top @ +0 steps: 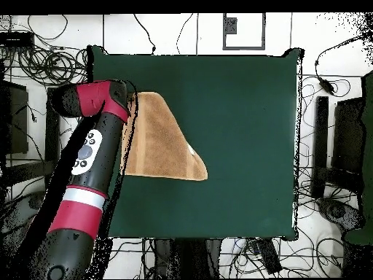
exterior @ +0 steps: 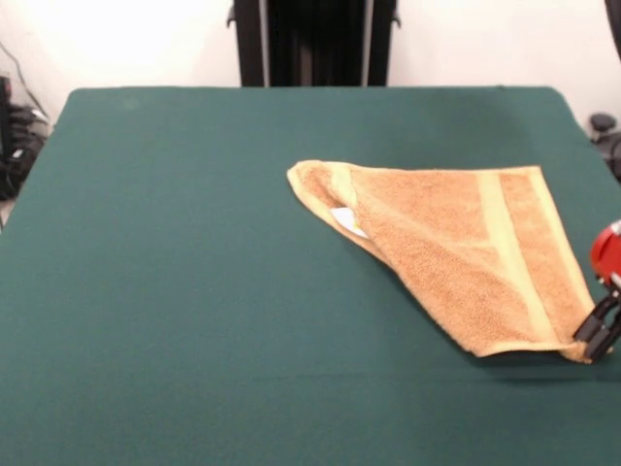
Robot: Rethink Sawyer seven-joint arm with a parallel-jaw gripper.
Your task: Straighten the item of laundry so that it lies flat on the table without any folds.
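The tan-orange towel [exterior: 456, 248] lies on the right part of the green table [exterior: 194, 272], folded over on itself into a rough triangle. Its white label [exterior: 347, 220] shows at the fold on the left. My gripper [exterior: 594, 346] is at the picture's right edge, shut on the towel's near right corner, which sits slightly raised with a shadow under it. In the overhead view the towel [top: 164, 142] lies at the table's left side [top: 240, 109]. The red and black arm [top: 91, 153] covers the towel's left edge and hides the gripper.
The robot's black pedestal [exterior: 312, 41] stands at the table's far edge. The held corner is close to the table's right edge in the front view. Cables and equipment [top: 331, 168] lie on the floor around the table.
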